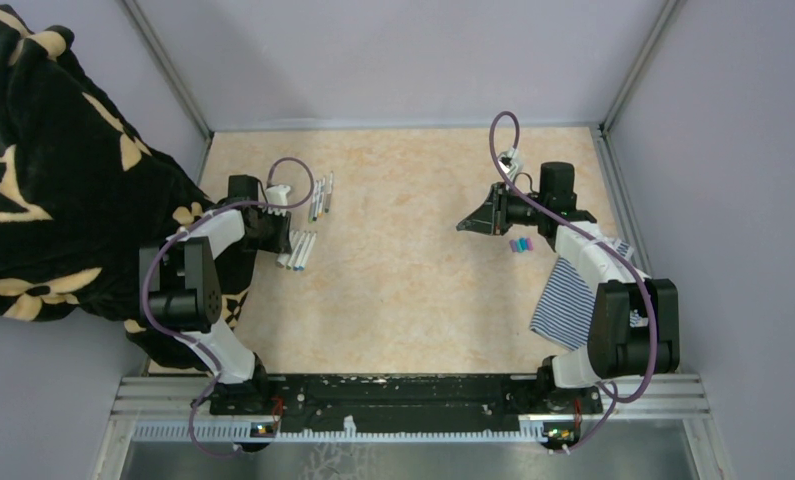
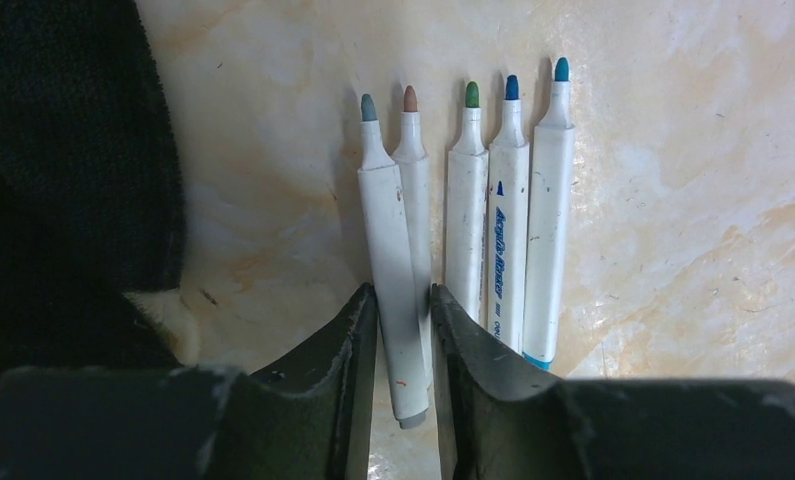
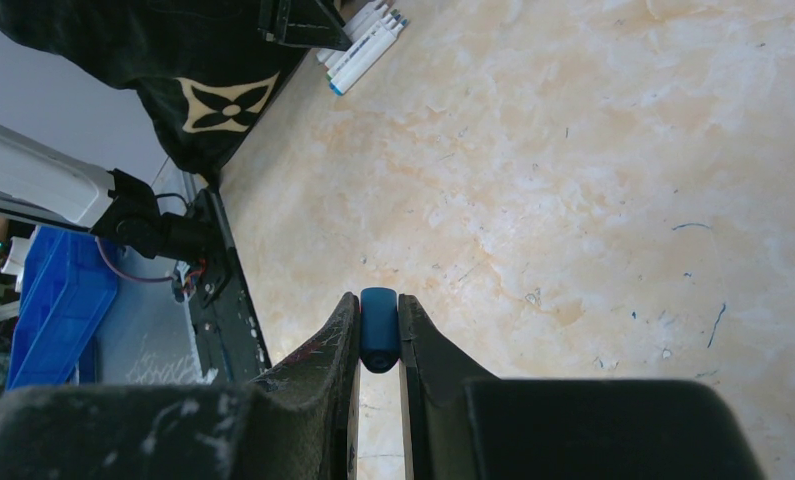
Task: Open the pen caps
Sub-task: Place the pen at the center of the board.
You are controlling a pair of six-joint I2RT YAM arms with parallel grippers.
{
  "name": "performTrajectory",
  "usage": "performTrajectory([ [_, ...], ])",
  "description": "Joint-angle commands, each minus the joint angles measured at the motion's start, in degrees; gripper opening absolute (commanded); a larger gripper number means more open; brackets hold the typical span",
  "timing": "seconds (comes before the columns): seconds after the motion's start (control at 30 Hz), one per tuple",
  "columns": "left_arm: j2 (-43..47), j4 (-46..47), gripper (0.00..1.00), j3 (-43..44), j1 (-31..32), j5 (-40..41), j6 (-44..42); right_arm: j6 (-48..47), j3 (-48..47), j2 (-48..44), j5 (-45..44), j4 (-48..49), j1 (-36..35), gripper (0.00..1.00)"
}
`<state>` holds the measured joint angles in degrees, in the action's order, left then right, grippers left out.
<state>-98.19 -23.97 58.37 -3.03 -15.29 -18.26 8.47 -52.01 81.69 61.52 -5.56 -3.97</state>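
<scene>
The left fingers (image 2: pixel 353 340) are narrow and are letting go of the back end of a white pen (image 2: pixel 391 250) with a grey-green tip. It lies on the tabletop (image 2: pixel 673 200) right beside four other open pens (image 2: pixel 508 220), likely so the open ones make one neat row. The right fingers (image 3: pixel 338 345) pinch a dark blue cap (image 3: pixel 379 330) above the tabletop, near the little pile of loose caps (image 1: pixel 519 245), probably to drop it there. More pens (image 1: pixel 320 197) lie farther back; I cannot tell if their caps are on.
</scene>
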Motion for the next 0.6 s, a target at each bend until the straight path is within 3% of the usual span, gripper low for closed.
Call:
performTrajectory([
  [0.0, -0.2, 0.9, 0.34, 1.0, -0.5, -1.0, -0.5, -1.3, 0.1, -2.7, 0.6, 2.3, -0.2, 0.00],
  [0.13, -0.2, 1.1, 0.44, 1.0, -0.5, -0.4, -0.6, -1.3, 0.1, -2.5, 0.6, 2.2, -0.2, 0.00],
  [0.57, 1.8, 1.8, 0.44, 0.2, -0.6, -4.0, -0.3, -1.4, 0.2, -2.7, 0.5, 2.3, -0.1, 0.00],
])
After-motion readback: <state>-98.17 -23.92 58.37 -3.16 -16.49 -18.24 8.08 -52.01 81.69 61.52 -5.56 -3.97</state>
